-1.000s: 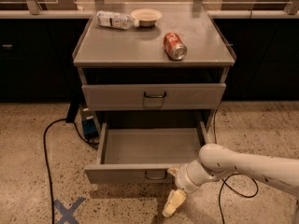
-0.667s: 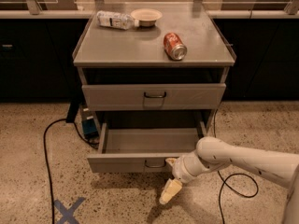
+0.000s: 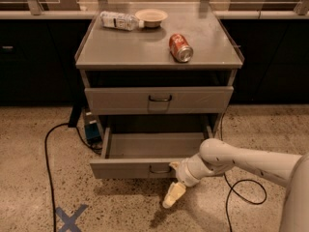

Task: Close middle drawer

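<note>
In the camera view, a grey metal cabinet (image 3: 145, 50) with a flat, smooth top is seen on speckled stone flooring. On that top lie a red cylindrical soda can (image 3: 181, 48) on its side, a clear plastic bottle (image 3: 119, 20) and a pale round bowl (image 3: 151, 17). The middle drawer (image 3: 130, 168), grey metal with a low flat front and a dark wire handle (image 3: 159, 169), is pulled partly out below the taller-fronted grey drawer (image 3: 159, 99). The cream-coloured gripper (image 3: 175, 185) is held at the drawer front's right part, just beside the handle; it is open. A black cable (image 3: 48, 168) is looped on the floor.
</note>
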